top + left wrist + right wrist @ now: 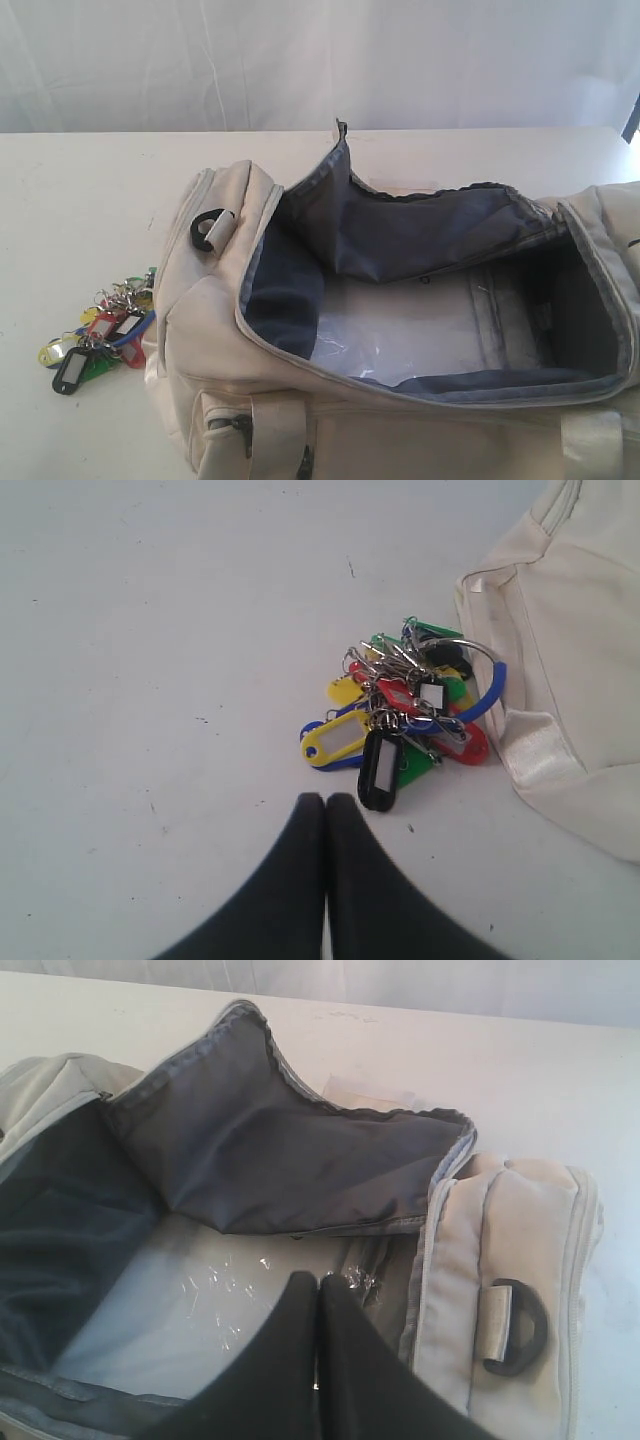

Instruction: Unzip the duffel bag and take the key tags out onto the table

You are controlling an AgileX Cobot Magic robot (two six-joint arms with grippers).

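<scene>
White table (80, 200) | key tags (100, 335) beside open duffel bag (215, 330) | left pincer (325, 800), right pincer (318, 1280) clenched

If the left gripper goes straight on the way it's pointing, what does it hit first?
Most likely the key tags, starting with the black tag nearest the left gripper's shut tips. The bunch sits a little off its line, so it could touch bare table first; depth is hard to judge.

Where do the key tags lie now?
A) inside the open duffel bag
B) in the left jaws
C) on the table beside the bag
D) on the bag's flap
C: the key tags lie on the table, just outside the end of the unzipped duffel bag.
</scene>
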